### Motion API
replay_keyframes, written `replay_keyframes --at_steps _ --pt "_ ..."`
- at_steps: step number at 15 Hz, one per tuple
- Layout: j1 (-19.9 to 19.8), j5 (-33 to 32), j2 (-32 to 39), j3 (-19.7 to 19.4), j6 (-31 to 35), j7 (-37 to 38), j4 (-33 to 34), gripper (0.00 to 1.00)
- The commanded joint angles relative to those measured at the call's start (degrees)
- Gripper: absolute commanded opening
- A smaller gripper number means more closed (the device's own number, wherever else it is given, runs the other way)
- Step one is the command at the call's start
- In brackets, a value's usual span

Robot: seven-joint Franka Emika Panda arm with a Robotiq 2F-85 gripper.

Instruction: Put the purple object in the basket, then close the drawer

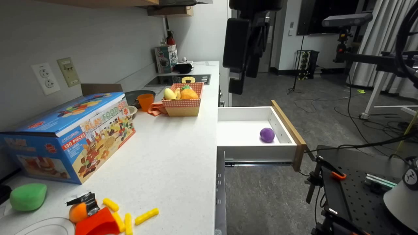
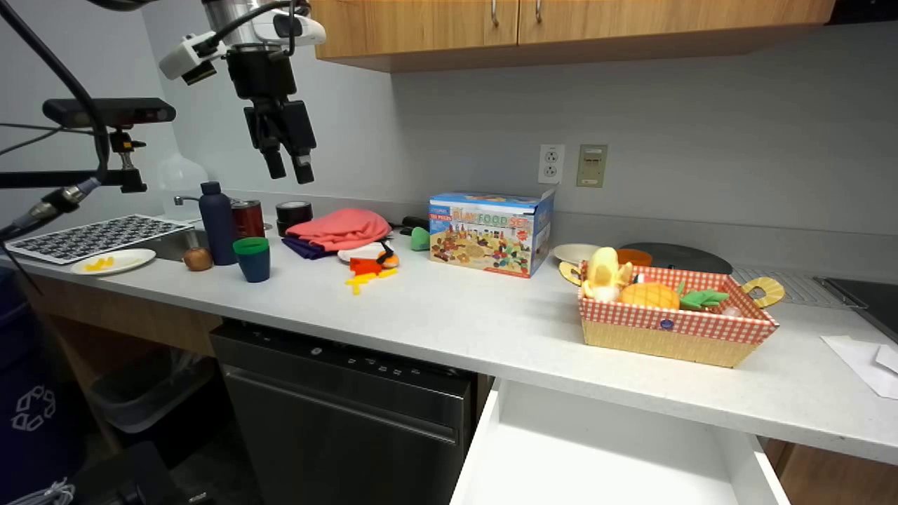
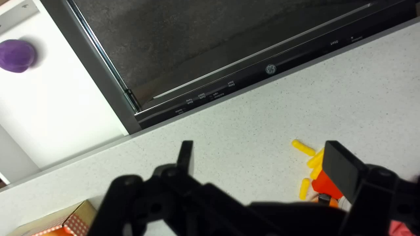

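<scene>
The purple object [image 1: 267, 134] is a small round piece lying in the open white drawer [image 1: 241, 129], close to its wooden front. It also shows in the wrist view [image 3: 16, 55] at the left edge. The drawer shows in an exterior view [image 2: 617, 456] without the purple object, which is out of view there. The basket [image 2: 666, 344], with red-checked lining and play food inside, stands on the counter above the drawer. Its corner shows in the wrist view [image 3: 80, 216]. My gripper [image 3: 259, 144] is open and empty, high above the counter, away from drawer and basket.
A blue play food box [image 2: 484, 235] stands on the counter [image 2: 421, 308] by the wall. Yellow sticks [image 3: 303, 147] and a red piece [image 3: 325, 183] lie below the gripper. A wooden cupboard [image 2: 561, 28] hangs above. A dishwasher [image 2: 344, 421] is beside the drawer.
</scene>
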Motion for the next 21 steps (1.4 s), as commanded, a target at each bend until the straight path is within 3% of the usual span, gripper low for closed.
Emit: replay_keyframes --at_steps 1,11,14,21 --pt "1.1 -0.4 0.2 -0.9 -0.2 0.3 0.2 1.0" --pt "1.1 -0.4 0.2 -0.9 -0.2 0.3 0.2 1.0" --pt "-0.4 -0.5 0.0 -4.1 0.1 -2.2 0.1 1.0" --pt "-8.0 -0.6 0.6 -17.0 3.9 -7.1 -4.3 1.0"
